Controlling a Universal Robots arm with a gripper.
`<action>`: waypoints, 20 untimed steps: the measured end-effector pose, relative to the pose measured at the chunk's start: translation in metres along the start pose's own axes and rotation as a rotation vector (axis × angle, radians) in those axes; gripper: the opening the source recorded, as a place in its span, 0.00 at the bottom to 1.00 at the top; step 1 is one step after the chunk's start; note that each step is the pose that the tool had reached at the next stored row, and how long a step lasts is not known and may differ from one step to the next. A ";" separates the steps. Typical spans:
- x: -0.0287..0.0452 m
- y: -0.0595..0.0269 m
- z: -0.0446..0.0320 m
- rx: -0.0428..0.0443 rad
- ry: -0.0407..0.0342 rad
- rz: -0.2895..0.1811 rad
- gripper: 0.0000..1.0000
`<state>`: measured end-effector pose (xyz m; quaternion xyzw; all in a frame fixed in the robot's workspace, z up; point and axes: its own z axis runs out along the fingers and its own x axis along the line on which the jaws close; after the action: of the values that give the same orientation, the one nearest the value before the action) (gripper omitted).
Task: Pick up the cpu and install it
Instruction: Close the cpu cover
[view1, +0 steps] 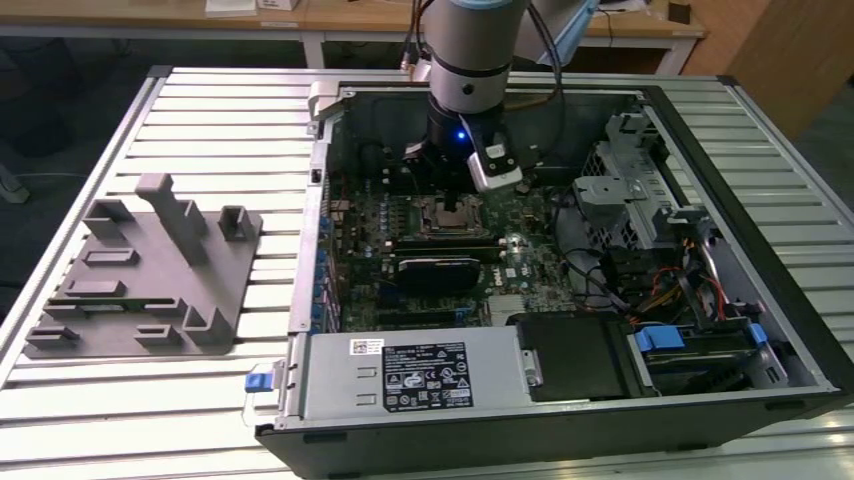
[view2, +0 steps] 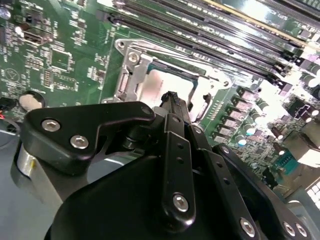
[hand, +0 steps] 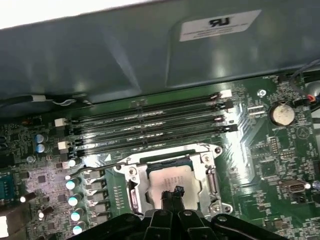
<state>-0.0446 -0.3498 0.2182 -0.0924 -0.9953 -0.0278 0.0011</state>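
Ok so, starting from the exterior view's left: a grey moulded plastic fixture (view1: 140, 275) with upright pegs and shallow pockets lies on the silvery slatted metal table (view1: 227, 110), well apart from the action. Beside it is the black open-sided computer case (view1: 400, 455), lying flat, with a green motherboard (view1: 380, 205) inside.

Around the middle of that board sits the square silver-framed socket (view1: 447, 215). The grey and black robot arm (view1: 467, 50) comes straight down over it. Further toward the exterior view's right there's a grey metal drive cage (view1: 634, 195) and a tangle of coloured cables (view1: 614, 275). A silver power supply box (view1: 400, 375) with a black label runs along the near edge of the case.

The wrist views are the good bit. The cpu (hand: 157, 180) (view2: 157, 82), a small flat square chip with a silvery metal top, lies flat inside the socket with the socket's metal frame around it. In both wrist views the black two-finger gripper (hand: 172, 191) (view2: 170, 96) hangs right over the chip. Its tips are pressed together and nothing is pinched between them. Can't tell whether the tips actually touch the chip's top or sit just above it.

A row of long black memory slots (hand: 150, 122) runs alongside the socket. A round silver coin battery (hand: 281, 114) sits off on another part of the board, apart from the socket.
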 end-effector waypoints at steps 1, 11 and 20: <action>0.0014 -0.0003 0.0004 -0.0001 0.0000 0.000 0.11; 0.0120 -0.0027 0.0055 -0.0002 0.0000 -0.001 0.11; 0.0209 -0.0048 0.0103 -0.0029 0.0006 -0.002 0.11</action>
<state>-0.0660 -0.3501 0.2078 -0.0916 -0.9954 -0.0293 0.0013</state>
